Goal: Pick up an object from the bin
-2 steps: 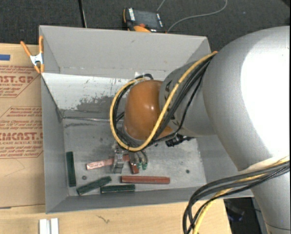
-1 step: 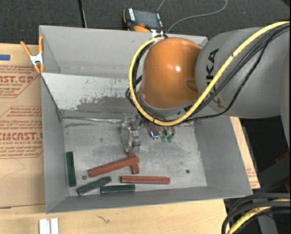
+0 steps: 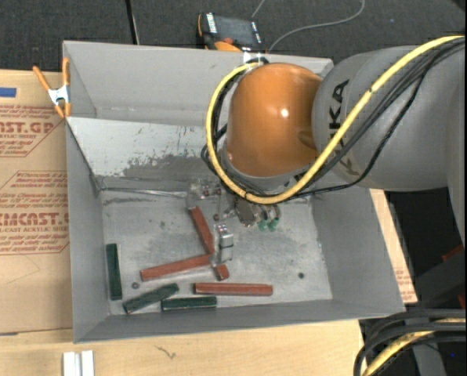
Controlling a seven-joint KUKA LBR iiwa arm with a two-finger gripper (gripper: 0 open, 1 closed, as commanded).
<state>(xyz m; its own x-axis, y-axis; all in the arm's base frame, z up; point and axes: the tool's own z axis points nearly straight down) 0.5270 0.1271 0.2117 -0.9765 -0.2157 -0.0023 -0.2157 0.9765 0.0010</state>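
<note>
My gripper (image 3: 224, 243) hangs low over the middle of the bin floor, mostly hidden under the arm's orange cover. Right beside it lies a red-brown stick (image 3: 205, 233), running diagonally from the upper left down to the right; the gripper's metal tip is at that stick's right side, touching or nearly so. A second red-brown stick (image 3: 175, 269) lies just below and left, its right end meeting the first stick's lower end. A third red-brown stick (image 3: 233, 289) lies flat near the front wall.
Dark green sticks lie at the front left: one upright along the left wall (image 3: 113, 271), two end to end by the front wall (image 3: 150, 298) (image 3: 188, 305). The arm covers the bin's right rear.
</note>
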